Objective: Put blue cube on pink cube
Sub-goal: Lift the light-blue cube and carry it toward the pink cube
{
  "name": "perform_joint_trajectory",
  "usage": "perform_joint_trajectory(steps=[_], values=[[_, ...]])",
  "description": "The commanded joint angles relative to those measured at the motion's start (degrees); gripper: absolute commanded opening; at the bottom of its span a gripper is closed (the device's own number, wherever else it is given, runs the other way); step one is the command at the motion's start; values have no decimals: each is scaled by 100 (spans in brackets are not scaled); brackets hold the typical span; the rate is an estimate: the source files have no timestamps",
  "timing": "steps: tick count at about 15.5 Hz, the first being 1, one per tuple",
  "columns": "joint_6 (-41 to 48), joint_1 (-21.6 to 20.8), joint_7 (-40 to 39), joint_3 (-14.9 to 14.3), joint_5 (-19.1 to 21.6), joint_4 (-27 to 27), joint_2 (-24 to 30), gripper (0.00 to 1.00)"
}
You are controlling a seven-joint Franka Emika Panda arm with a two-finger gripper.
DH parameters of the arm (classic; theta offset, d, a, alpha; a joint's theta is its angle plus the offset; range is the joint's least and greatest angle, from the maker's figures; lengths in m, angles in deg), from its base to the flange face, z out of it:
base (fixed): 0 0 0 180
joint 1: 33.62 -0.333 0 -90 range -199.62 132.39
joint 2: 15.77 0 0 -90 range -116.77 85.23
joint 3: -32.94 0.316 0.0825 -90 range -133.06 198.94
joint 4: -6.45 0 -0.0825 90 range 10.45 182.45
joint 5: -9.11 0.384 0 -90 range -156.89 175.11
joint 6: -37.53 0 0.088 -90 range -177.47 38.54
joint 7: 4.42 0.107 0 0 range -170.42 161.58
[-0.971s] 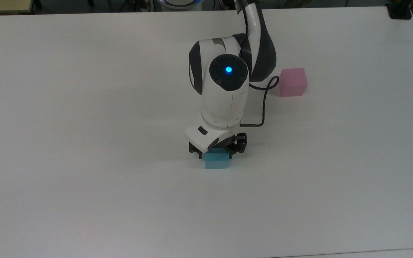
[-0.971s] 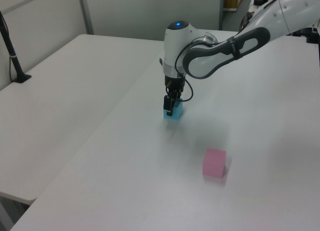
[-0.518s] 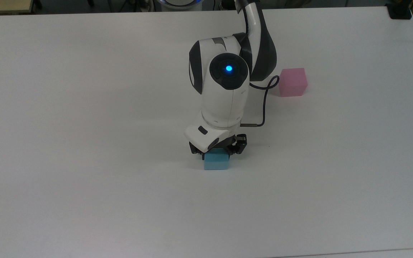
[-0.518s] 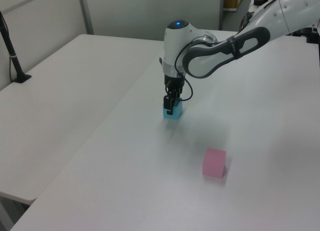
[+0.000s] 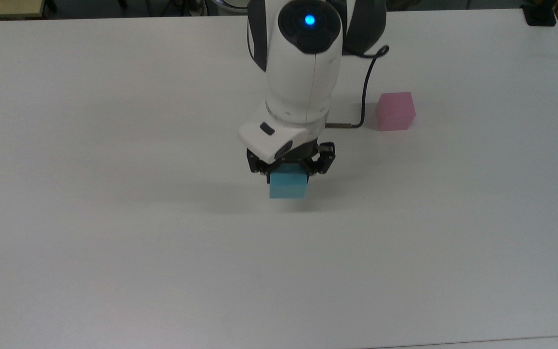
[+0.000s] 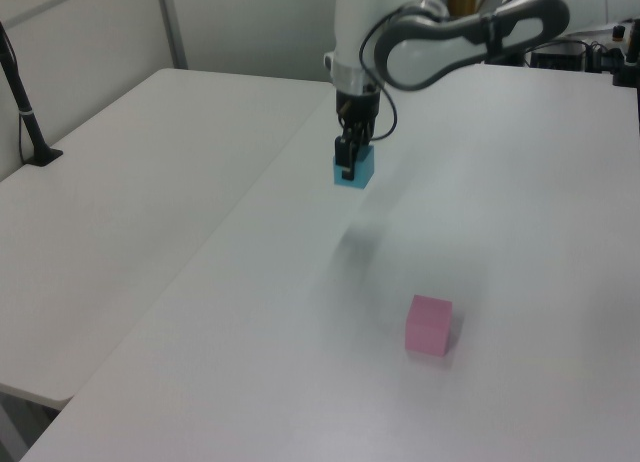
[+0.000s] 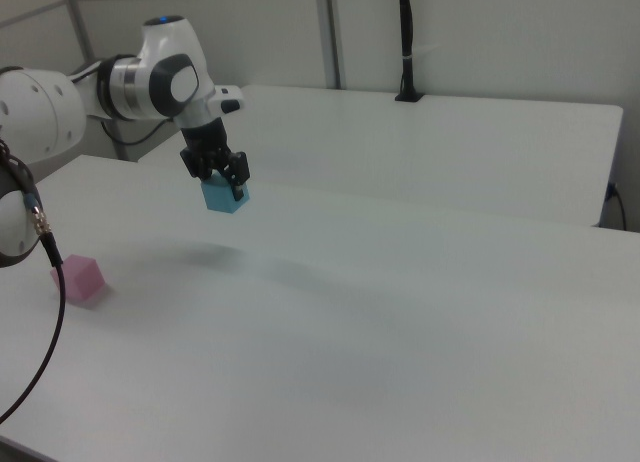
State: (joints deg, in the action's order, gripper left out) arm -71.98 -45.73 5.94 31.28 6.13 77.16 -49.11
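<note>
The tool [image 5: 288, 167], clamped on the blue cube [image 5: 287, 185] above the worktop [image 5: 114, 194], has the pink cube [image 5: 395, 111] well apart toward the top view's upper right.

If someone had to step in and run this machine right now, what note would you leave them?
Gripper: shut on the blue cube, held in the air above the white table.
Pink cube: alone on the table, off to the top view's right of the arm, untouched.
Done: blue cube grasped and lifted.
Left: carry it over the pink cube, lower it squarely on top, open the fingers, back away.
</note>
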Motion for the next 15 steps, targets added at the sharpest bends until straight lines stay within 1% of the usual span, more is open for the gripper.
perform_joint_trajectory(steps=[1,3,5,7,9,10,13,15], values=[[552,-19,-105,-80,-44,-136,302,16],[948,60,-113,-80,-36,-355,372,16],[1160,113,-227,-80,-27,-401,530,16],[1152,113,-202,-63,-36,-392,592,16],[1091,104,-27,25,-27,-383,618,16],[1047,95,201,156,-44,-348,636,16],[976,157,877,972,-167,-103,873,16],[976,130,1299,1280,-238,-75,935,16]])
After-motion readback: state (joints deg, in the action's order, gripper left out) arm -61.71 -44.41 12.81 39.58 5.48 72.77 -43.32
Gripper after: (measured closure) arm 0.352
